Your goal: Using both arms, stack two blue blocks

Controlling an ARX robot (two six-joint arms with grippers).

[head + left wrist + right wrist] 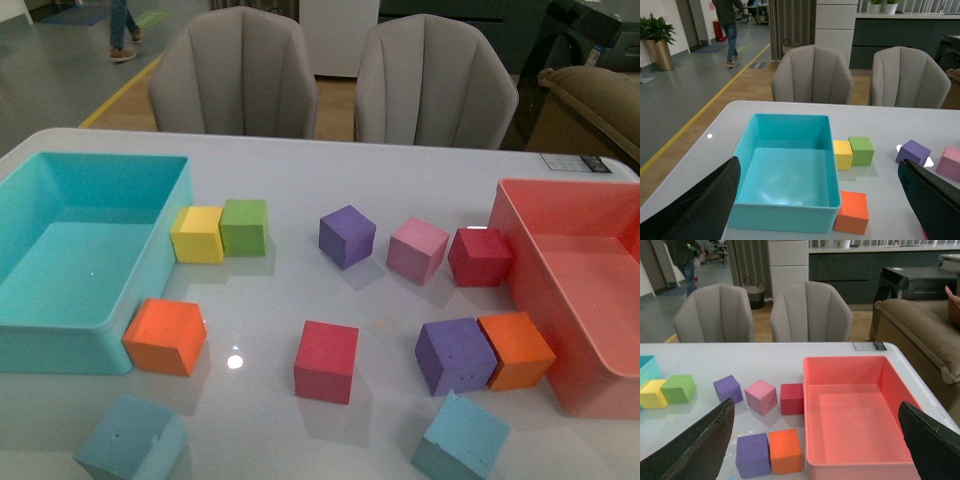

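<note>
Both blue blocks sit at the near edge of the table, well apart. The left blue block lies just in front of the left orange cube by the turquoise bin. The right blue block lies just in front of the purple cube and the right orange cube. Neither is touched, so the stack is not yet begun, and I judge the step in hand to be the reach for a first pick.

How to do it well? Each arm takes the block on its own side. Both blocks sit turned at an angle to the table edge, so the wrist should rotate until the jaws square up to two opposite faces, then drop from above. The blocks look like foam, so a gentle close should do. On the right, the purple cube is near, and a finger must stay clear of it. For the placing, one arm could steady the base block while the other lowers its block flat and centred.

Now the pose. No arm shows in the front view. The left gripper hangs spread wide with nothing between its fingers, looking out over the turquoise bin. The right gripper is spread just as wide and empty, facing the coral bin. Both wrist cameras look across to the chairs, and neither shows a blue block. I judge the arms to be raised and drawn back, not yet tipped down at their targets.
</note>
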